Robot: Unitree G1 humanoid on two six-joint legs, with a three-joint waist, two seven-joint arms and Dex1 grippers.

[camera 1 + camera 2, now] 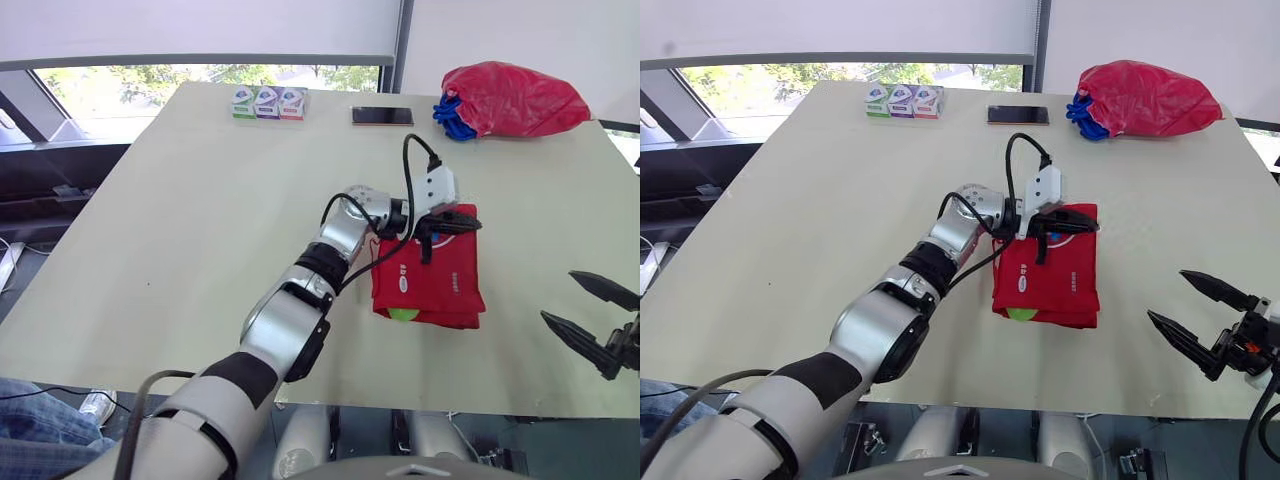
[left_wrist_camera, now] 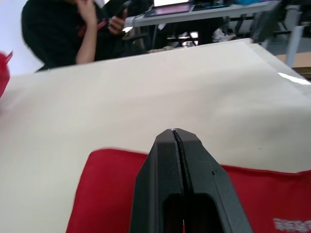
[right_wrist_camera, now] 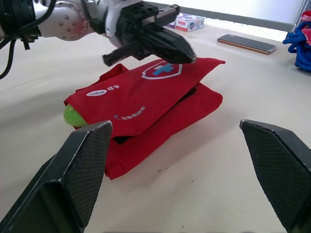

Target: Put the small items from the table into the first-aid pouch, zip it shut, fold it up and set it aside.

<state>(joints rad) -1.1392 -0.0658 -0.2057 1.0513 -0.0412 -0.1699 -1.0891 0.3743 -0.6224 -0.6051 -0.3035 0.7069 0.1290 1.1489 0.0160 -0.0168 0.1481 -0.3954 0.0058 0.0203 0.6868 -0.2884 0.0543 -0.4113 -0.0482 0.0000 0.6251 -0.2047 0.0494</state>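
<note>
**Left gripper pinched shut at the pouch**

Your left fingers are squeezed together with nothing between them, tips over the folded red first-aid pouch in the middle of the table. You can't really tell if they're touching it. Your right gripper is spread wide and empty, near the pouch. One green thing pokes out, mostly hidden. At the far edge: three small boxes, one phone, one red bag. The pouch label is too small to read.

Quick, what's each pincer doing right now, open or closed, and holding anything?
Left pincer: closed, nothing between its fingers, over the red pouch.
Right pincer: open, holding nothing.
</note>
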